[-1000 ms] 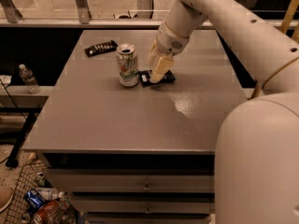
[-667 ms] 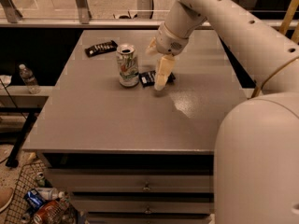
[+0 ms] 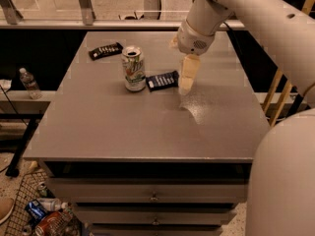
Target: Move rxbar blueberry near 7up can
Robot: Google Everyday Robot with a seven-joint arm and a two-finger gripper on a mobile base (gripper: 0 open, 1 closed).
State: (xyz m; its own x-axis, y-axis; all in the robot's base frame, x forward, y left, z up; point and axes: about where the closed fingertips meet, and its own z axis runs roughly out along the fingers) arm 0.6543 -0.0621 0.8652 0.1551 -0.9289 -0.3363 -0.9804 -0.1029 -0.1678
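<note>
The 7up can [image 3: 133, 68] stands upright on the grey table [image 3: 123, 127], left of centre. The rxbar blueberry [image 3: 162, 80], a flat dark blue wrapper with pale lettering, lies flat just right of the can, almost touching its base. My gripper [image 3: 185, 82] hangs just right of the bar's right end, a little above the table. It is open and holds nothing. The white arm reaches in from the upper right.
A black bar wrapper with white marks [image 3: 105, 50] lies at the back left of the table. A water bottle [image 3: 29, 82] stands on a ledge to the left. Cans and litter [image 3: 47, 215] lie on the floor at lower left. A wooden railing [image 3: 275, 100] stands at the right.
The gripper has let go of the blue bar beside the can and has drawn away to the right and slightly up. The bar now lies uncovered on the table.
</note>
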